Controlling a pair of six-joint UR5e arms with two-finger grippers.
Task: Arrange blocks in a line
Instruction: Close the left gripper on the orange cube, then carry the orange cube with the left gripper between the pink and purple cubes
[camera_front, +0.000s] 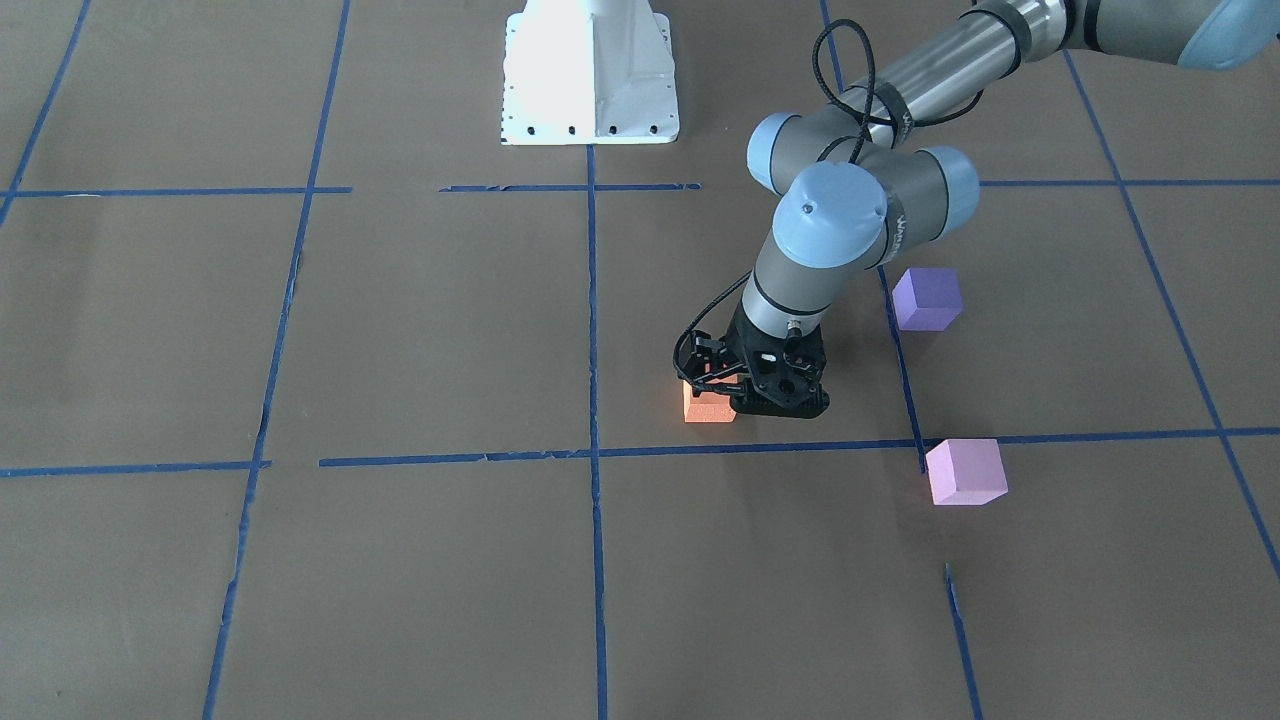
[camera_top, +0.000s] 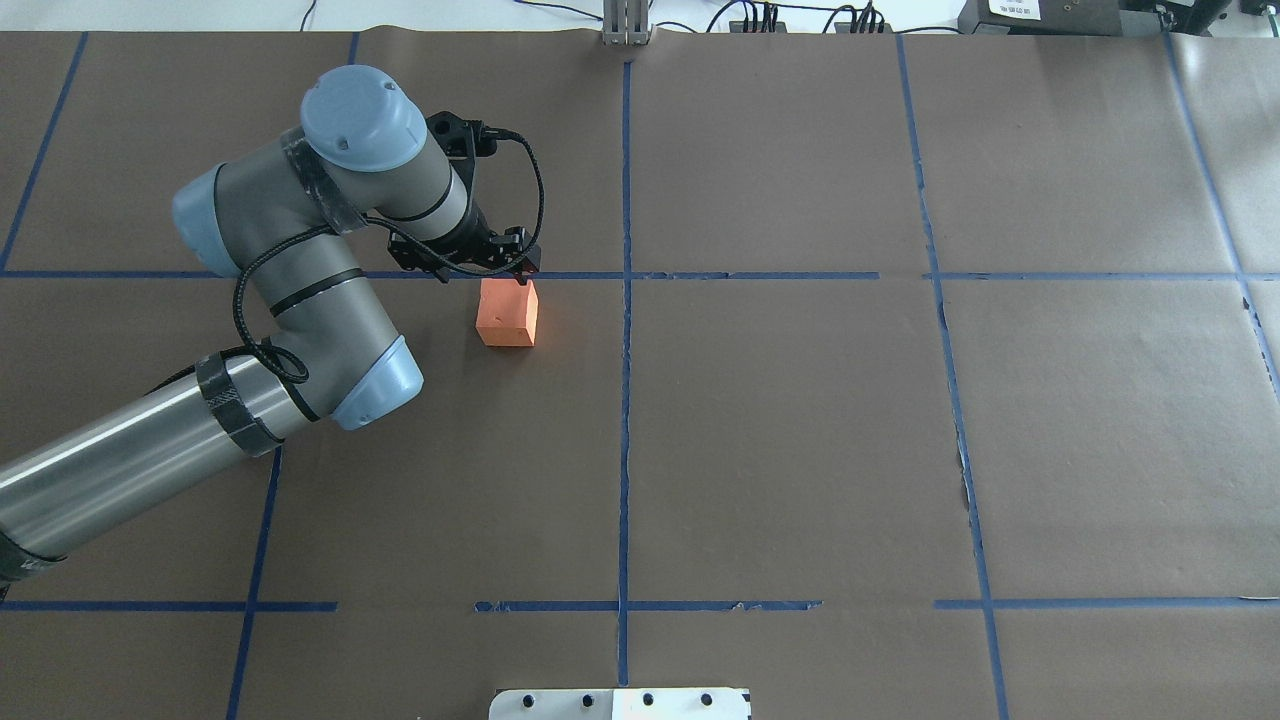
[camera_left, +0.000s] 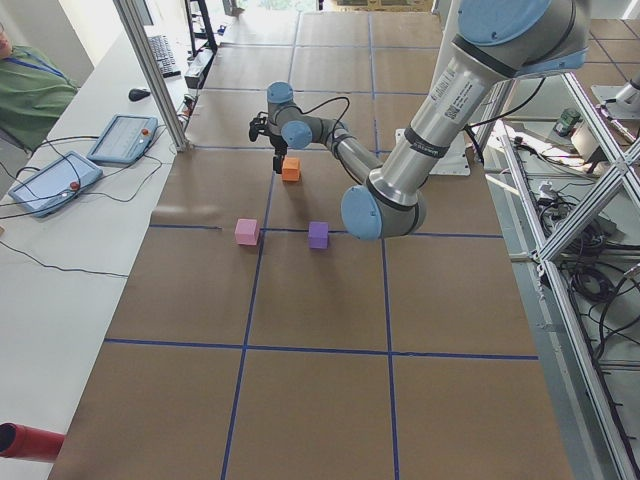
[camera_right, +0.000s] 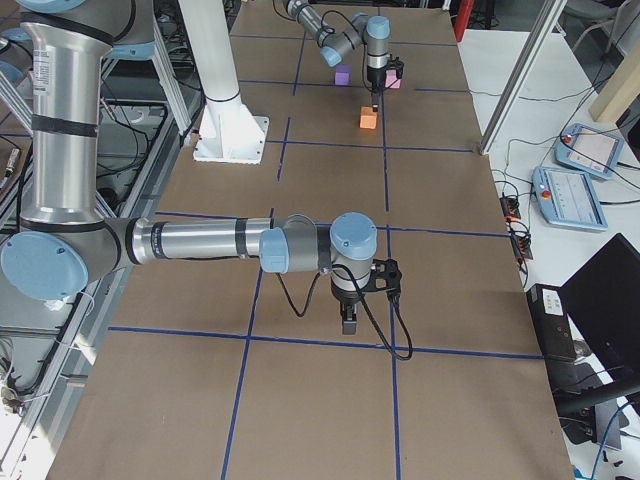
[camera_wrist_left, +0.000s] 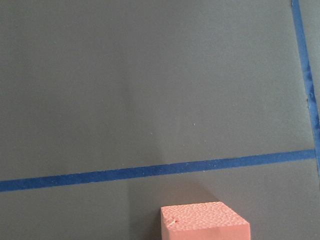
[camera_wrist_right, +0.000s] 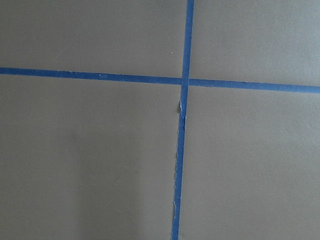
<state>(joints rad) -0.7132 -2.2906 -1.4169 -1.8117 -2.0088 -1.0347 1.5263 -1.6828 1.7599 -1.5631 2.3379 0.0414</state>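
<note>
Left gripper (camera_top: 512, 272) hangs over orange block (camera_top: 507, 313), seemingly apart; whether it or right gripper (camera_right: 347, 322) is clenched cannot be told.

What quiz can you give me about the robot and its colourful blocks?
1. How many blocks are on the table?
2. True or false: the purple block sits on top of the pink block.
3. The left arm has its jaws nearest to which one? A the pink block, B the orange block, C the purple block.

Key: 1 three; 2 false; 3 B.
</note>
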